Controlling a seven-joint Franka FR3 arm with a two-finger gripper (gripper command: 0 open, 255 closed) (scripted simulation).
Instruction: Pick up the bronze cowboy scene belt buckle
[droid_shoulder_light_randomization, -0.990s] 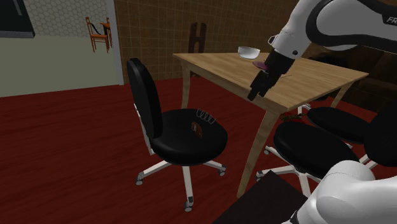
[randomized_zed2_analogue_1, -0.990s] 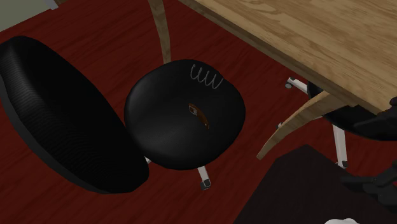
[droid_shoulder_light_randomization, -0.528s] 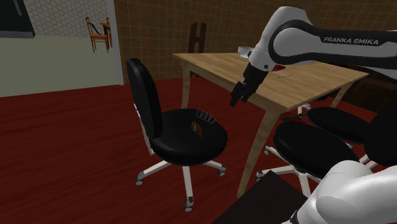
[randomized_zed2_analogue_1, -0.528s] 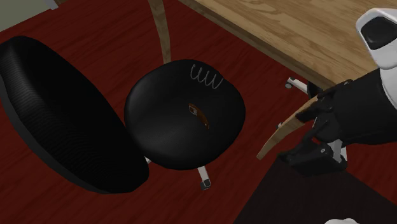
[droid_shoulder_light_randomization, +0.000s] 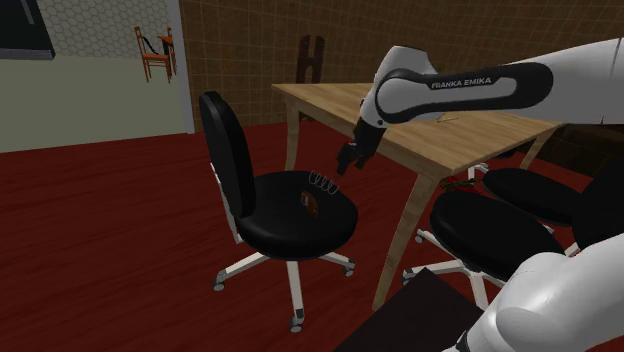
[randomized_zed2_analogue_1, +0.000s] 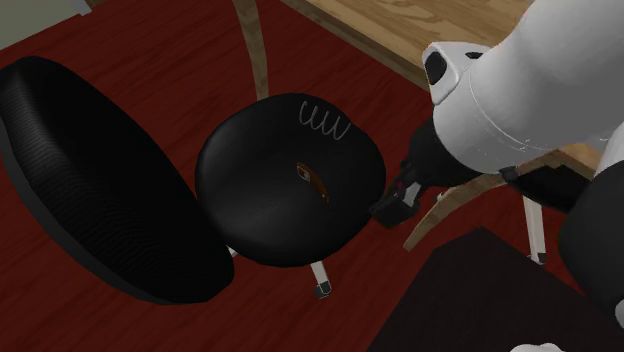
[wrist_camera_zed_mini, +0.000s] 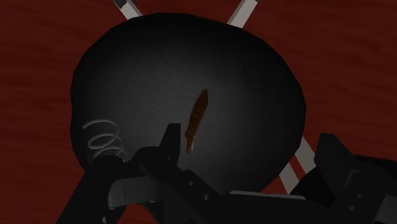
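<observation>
1. A small, elongated brown-bronze belt buckle (randomized_zed2_analogue_1: 311, 179) is seen lying near the middle of the round black padded seat (randomized_zed2_analogue_1: 250, 210) of an office chair.
2. A silver-grey wire coil (randomized_zed2_analogue_1: 322, 121) is set on the same seat, at its rim toward the light wooden table (droid_shoulder_light_randomization: 480, 125), apart from the buckle.
3. The all-black gripper (wrist_camera_zed_mini: 251, 143) is poised in the air over the seat's table side, touching neither buckle nor coil.
4. Its fingers are spread wide, and nothing is clasped between them.
</observation>
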